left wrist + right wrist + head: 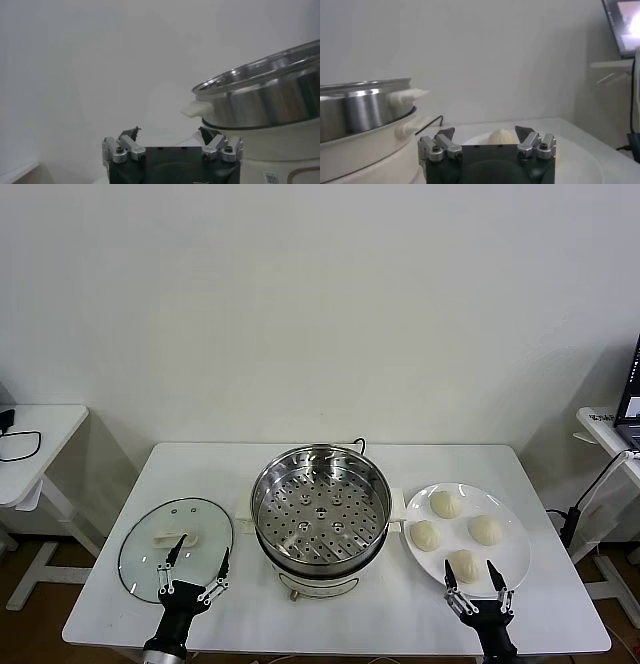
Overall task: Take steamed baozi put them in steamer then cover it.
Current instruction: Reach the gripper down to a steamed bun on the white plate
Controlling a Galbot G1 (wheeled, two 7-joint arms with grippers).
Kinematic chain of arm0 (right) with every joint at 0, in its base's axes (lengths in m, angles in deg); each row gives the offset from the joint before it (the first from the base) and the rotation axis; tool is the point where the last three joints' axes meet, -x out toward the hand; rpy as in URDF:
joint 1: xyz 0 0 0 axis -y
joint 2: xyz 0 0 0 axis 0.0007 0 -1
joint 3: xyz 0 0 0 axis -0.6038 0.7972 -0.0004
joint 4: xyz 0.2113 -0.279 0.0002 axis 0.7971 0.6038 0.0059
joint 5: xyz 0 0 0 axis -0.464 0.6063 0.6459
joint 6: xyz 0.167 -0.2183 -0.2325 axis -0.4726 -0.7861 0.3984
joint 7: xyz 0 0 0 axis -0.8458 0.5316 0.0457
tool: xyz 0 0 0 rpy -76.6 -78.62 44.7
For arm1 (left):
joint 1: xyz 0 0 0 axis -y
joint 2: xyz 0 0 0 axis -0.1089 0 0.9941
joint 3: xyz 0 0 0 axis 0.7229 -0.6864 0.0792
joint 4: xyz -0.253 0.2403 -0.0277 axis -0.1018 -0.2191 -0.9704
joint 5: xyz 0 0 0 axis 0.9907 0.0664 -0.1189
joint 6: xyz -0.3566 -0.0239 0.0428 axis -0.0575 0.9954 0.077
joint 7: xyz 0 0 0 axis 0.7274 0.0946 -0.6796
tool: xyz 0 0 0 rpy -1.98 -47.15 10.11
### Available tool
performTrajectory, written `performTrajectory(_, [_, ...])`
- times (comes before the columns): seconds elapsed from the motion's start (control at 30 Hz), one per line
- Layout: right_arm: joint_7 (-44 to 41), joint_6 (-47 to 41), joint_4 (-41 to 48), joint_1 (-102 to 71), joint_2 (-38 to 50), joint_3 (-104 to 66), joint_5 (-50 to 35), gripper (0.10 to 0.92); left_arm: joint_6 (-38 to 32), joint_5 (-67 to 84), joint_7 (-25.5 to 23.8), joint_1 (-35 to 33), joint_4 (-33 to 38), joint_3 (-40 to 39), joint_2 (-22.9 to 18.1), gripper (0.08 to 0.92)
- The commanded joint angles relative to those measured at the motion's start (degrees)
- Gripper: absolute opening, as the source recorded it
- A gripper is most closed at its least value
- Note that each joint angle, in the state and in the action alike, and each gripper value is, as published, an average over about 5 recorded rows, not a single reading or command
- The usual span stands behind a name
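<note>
Nothing is loaded yet: the steamer [320,509] sits empty mid-tabletop [400,614], four steamed baozi [446,504] on the plate [510,556] toward the right edge, the cover [175,547] flat near the left edge. I hold both grippers at the front edge, left gripper [198,567] and right gripper [479,580], fingers spread wide, empty. Next I judge: lower the right onto the nearest bun, grip softly.

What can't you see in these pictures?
- Right wrist view: the right gripper hides most of one baozi; the other three are out of sight.
- Left wrist view: the steamer is cut off by the edge; the cover is unseen.
- Head view: both arms are cut off at the bottom.
</note>
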Motion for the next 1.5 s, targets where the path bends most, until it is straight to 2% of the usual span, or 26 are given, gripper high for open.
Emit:
performTrajectory(0.03, [3.0, -4.3, 0.4, 4.8, 1.6, -1.0, -0.6, 0.823, -0.2, 0.0, 0.1, -0.3, 0.7, -0.5, -0.1, 0.823])
performTrajectory(0.33, [6.1, -15.3, 6.4, 25.9, 9.0, 3.1, -11.8, 0.823, -0.3, 0.1, 0.4, 0.0, 1.5, -1.3, 0.0, 0.823])
performTrajectory(0.57, [6.1, -18.3, 19.8, 46.4, 14.6, 13.9, -18.9, 0.823, 0.0, 0.1, 0.6, 0.3, 2.1, -1.7, 0.1, 0.823])
performTrajectory(0.77, [0.0, -20.2, 31.4, 59.8, 18.4, 24.1, -23.6, 0.823, 0.3, 0.1, 0.7, 0.5, 2.2, -2.1, 0.1, 0.823])
performTrajectory(0.93, [-19.0, -22.8, 37.1, 66.1, 24.0, 32.8, -23.7, 0.823, 0.4, 0.1, 0.9, 0.7, 2.2, -2.4, 0.1, 0.823])
performTrajectory(1.13, [-44.2, -25.6, 43.0, 76.4, 28.7, 43.8, -17.1, 0.823, 0.5, 0.2, 1.0, 0.7, 2.3, -2.4, 0.4, 0.823])
performTrajectory(1.37, [-71.2, -26.0, 51.3, 92.3, 28.5, 56.2, -2.3, 0.823, 0.6, 0.2, 1.1, 0.6, 2.3, -2.4, 0.4, 0.823])
performTrajectory(1.5, [-80.1, -25.7, 53.7, 98.6, 26.9, 62.1, 5.9, 0.823, 0.6, 0.2, 1.2, 0.6, 2.1, -2.5, 0.3, 0.823])
